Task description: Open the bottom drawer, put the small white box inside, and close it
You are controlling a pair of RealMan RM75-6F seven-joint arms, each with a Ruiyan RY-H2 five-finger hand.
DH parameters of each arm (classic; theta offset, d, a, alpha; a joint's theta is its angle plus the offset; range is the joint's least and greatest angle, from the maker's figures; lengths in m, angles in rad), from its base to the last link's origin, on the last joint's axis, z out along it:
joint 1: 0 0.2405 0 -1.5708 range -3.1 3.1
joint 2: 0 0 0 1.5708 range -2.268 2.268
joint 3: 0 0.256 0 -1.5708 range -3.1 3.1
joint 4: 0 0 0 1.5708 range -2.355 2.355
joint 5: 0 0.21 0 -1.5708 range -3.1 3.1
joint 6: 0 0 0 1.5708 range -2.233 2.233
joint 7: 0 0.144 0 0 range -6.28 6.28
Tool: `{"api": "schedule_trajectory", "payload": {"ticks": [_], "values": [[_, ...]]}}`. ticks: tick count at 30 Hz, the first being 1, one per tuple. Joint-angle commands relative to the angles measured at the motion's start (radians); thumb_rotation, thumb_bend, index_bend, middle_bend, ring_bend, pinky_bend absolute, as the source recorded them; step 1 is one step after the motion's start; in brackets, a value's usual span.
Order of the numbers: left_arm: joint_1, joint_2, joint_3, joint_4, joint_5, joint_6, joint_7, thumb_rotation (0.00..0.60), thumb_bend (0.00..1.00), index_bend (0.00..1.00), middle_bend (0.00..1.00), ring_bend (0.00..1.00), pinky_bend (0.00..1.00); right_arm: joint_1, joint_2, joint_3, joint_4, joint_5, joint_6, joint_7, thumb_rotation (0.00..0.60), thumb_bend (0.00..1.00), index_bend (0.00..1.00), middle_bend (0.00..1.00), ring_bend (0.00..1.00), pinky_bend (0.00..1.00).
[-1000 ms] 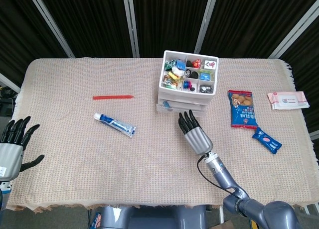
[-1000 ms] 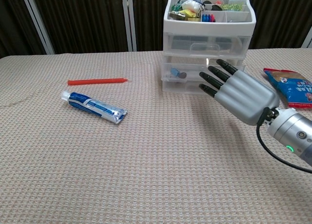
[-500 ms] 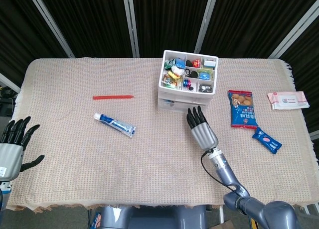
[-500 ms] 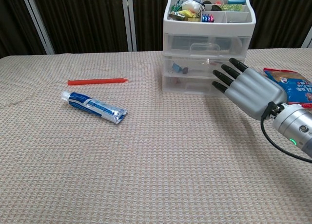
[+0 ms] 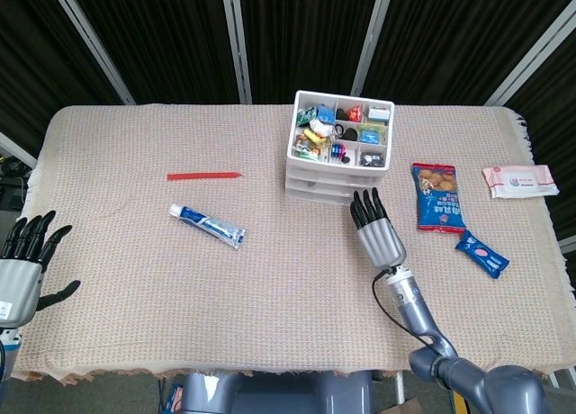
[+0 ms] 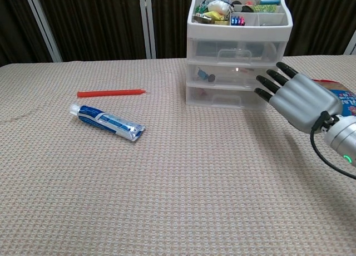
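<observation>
The drawer unit (image 5: 338, 155) stands at about twelve o'clock on the table (image 5: 135, 279), close to the far edge, its three drawers all pushed in and the bottom drawer (image 6: 225, 97) flush with the frame. The right hand (image 5: 376, 229) hovers just in front of the unit at its five o'clock corner, fingers (image 6: 269, 83) straight and spread, holding nothing; the fingertips are near the drawer fronts, though contact cannot be judged. The left hand (image 5: 22, 265) sits off the table's nine o'clock edge, fingers spread and empty, partly cut off by the frame.

A broad bare stretch of woven cloth runs from six to nine o'clock, with only a toothpaste tube (image 5: 207, 225) and a red stick (image 5: 204, 175) lying well apart from the unit at ten o'clock. At three o'clock a snack bag (image 5: 436, 198), a small blue packet (image 5: 481, 253) and a tissue pack (image 5: 520, 180) crowd the right edge.

The small white box cannot be picked out. The clear drawers show only blurred small items, and the top tray (image 5: 343, 130) is a jumble.
</observation>
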Motion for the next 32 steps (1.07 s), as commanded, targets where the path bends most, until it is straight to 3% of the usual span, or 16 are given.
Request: {"api": "schedule_trajectory", "payload": {"ticks": [1, 9, 18, 26, 32], "values": [[0.0, 0.001, 0.001, -0.001, 0.001, 0.0, 0.0, 0.6, 0.11, 0.15, 0.0, 0.0, 0.0, -0.039, 0.066, -0.038, -0.113, -0.022, 0.041, 0.033, 0.6, 0.27, 0.1, 0.0, 0.0, 0.0], [0.002, 0.001, 0.003, -0.002, 0.001, -0.001, 0.012, 0.6, 0.11, 0.15, 0.0, 0.0, 0.0, -0.114, 0.295, -0.102, -0.423, -0.089, 0.151, 0.149, 0.6, 0.21, 0.1, 0.0, 0.0, 0.0], [0.003, 0.001, 0.006, -0.008, -0.01, -0.014, 0.047, 0.6, 0.11, 0.15, 0.0, 0.0, 0.0, -0.226, 0.542, -0.105, -0.733, -0.001, 0.204, 0.376, 0.6, 0.09, 0.07, 0.0, 0.0, 0.0], [0.001, 0.009, 0.012, -0.021, -0.017, -0.034, 0.08, 0.6, 0.11, 0.14, 0.0, 0.0, 0.0, -0.33, 0.67, -0.158, -0.819, -0.001, 0.276, 0.535, 0.6, 0.07, 0.06, 0.0, 0.0, 0.0], [0.0, 0.011, 0.013, -0.014, -0.014, -0.037, 0.098, 0.6, 0.11, 0.13, 0.0, 0.0, 0.0, -0.362, 0.683, -0.165, -0.812, -0.01, 0.305, 0.59, 0.6, 0.07, 0.05, 0.0, 0.0, 0.0]]}}
